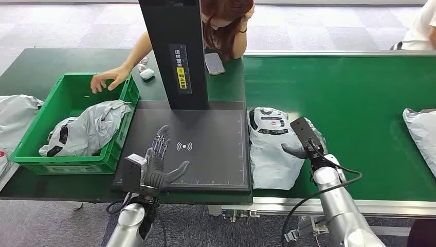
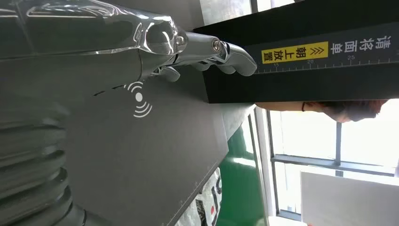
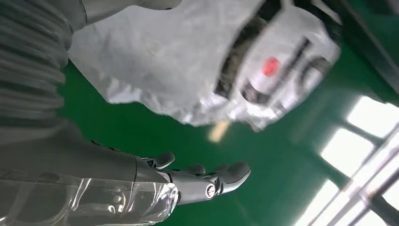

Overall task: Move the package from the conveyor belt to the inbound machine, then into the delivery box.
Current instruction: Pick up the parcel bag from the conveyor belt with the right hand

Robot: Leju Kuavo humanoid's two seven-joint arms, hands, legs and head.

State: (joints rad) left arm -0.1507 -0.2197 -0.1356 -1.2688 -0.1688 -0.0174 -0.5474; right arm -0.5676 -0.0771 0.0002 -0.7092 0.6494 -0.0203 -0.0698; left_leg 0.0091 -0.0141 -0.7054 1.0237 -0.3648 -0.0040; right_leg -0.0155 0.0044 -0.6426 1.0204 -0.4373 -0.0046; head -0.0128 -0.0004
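crumpled grey-white package [image 1: 270, 149] flat on green conveyor belt [image 1: 360, 113] beside inbound machine [image 1: 205, 149]

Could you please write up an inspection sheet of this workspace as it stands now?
Surface: green conveyor belt beside a dark green table.
Job's things: white and grey plastic mailer package on the belt's left end; black flat inbound machine, plate bare; green plastic delivery box holding a grey mailer bag.
Clutter: phone, small white case, further grey bags at the edges.
Hands: left hand open above the plate; right hand open at the package's right side.
Cables: black cable looping along the right arm.
Surroundings: a person's hand on the box rim.
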